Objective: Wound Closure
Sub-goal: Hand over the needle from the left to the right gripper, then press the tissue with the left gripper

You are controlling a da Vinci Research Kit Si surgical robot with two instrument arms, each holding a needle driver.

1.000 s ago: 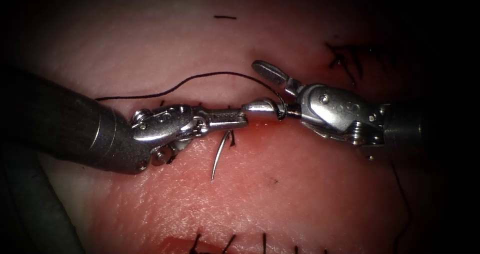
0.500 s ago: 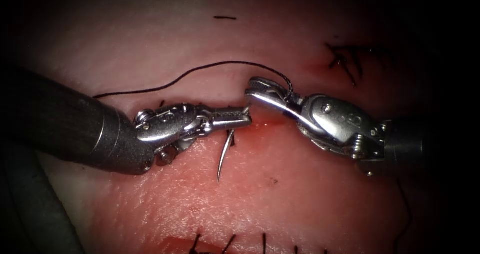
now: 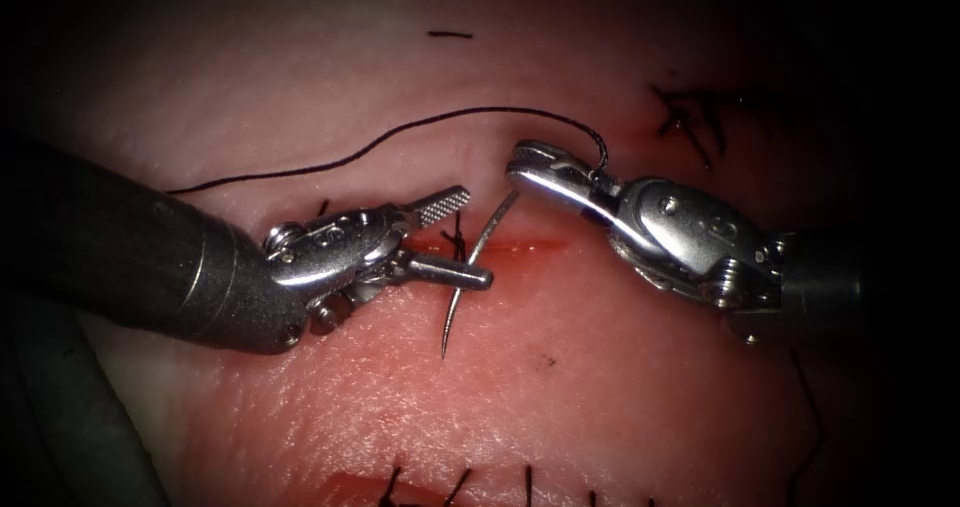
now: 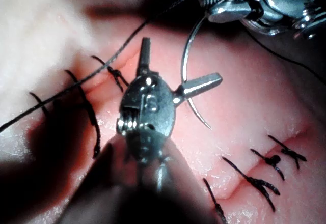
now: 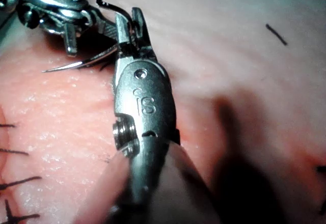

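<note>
My right tool (image 3: 515,163) reaches in from the right, its jaws shut on the curved needle (image 3: 470,267) close to its thread end. The needle hangs free above the tissue (image 3: 600,387) and crosses the cut (image 3: 530,246), its point clear of the surface. It runs down between the open jaws of my left tool (image 3: 478,237), which hold nothing. Black thread (image 3: 400,132) loops off the needle's end by the right jaws and trails away to the left. Up close, the left tool (image 4: 182,58) stands spread around the needle (image 4: 184,56). The right tool (image 5: 130,24) clamps the needle (image 5: 76,63).
Red fluid (image 3: 500,257) wets the cut. A tied stitch (image 3: 456,235) sits by the left jaws. More stitches line another cut at the front (image 3: 460,482), and knots lie at the back right (image 3: 690,117). A short cut end of thread (image 3: 450,35) lies at the back.
The right tool's jaws closed on the needle's thread end. The left tool then opened and let the needle go. The needle has lifted a little toward the right tool.
</note>
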